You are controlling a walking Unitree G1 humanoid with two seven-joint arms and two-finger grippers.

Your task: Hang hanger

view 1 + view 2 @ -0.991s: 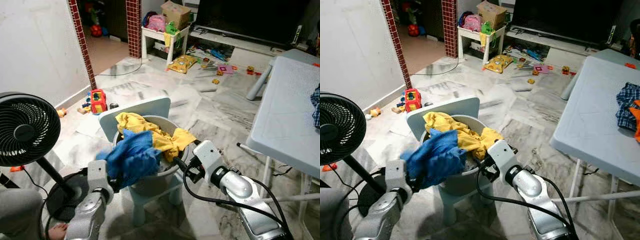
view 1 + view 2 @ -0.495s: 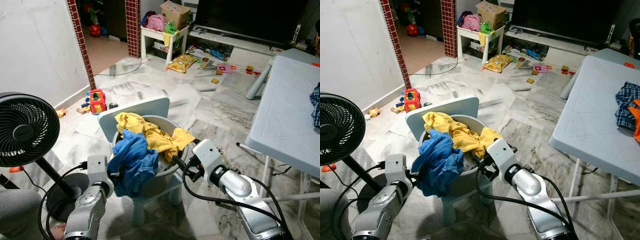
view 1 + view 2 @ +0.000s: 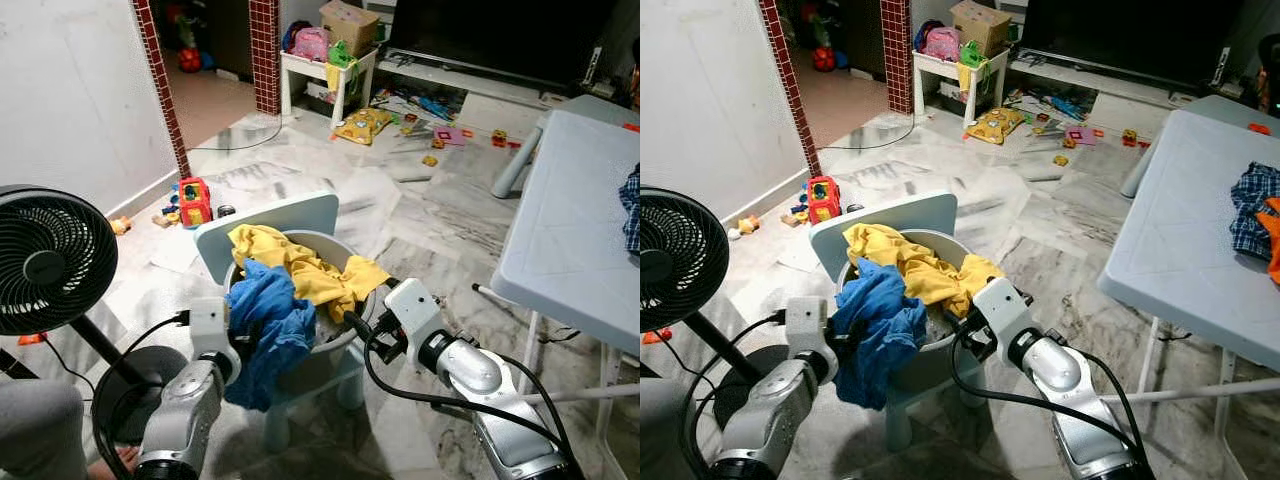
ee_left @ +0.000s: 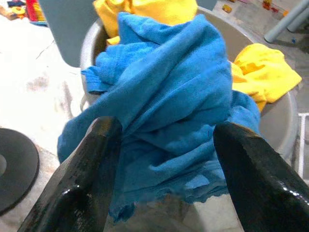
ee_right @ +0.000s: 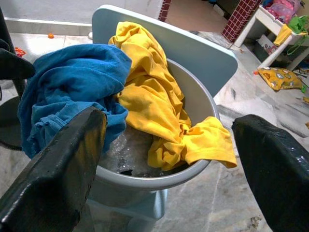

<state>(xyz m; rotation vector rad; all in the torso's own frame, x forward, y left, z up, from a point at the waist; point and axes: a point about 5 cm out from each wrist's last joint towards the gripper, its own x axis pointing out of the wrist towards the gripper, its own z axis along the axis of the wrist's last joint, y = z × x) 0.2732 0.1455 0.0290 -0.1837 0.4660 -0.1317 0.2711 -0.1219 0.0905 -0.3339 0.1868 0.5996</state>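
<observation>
A blue cloth (image 3: 265, 320) spills over the near rim of a grey basin (image 3: 338, 348) and hangs down its side. A yellow garment (image 3: 300, 265) lies beside it in the basin and drapes over the right rim. The basin sits on a small pale-blue chair (image 3: 270, 215). My left gripper (image 3: 238, 347) is at the basin's left side, open, its fingers (image 4: 91, 159) flanking the bunched blue cloth (image 4: 164, 96). At the right rim my right gripper (image 3: 354, 324) is open, pointing at the yellow garment (image 5: 149, 106), holding nothing.
A black standing fan (image 3: 50, 260) is close on the left, its base and cable by my left arm. A pale folding table (image 3: 575, 220) with a checked cloth stands on the right. Toys litter the marble floor (image 3: 420, 210) beyond the chair.
The left gripper has moved right, in to the basin. The blue cloth, stretched out to the left a second ago, now hangs slack over the rim. The right arm has stayed put.
</observation>
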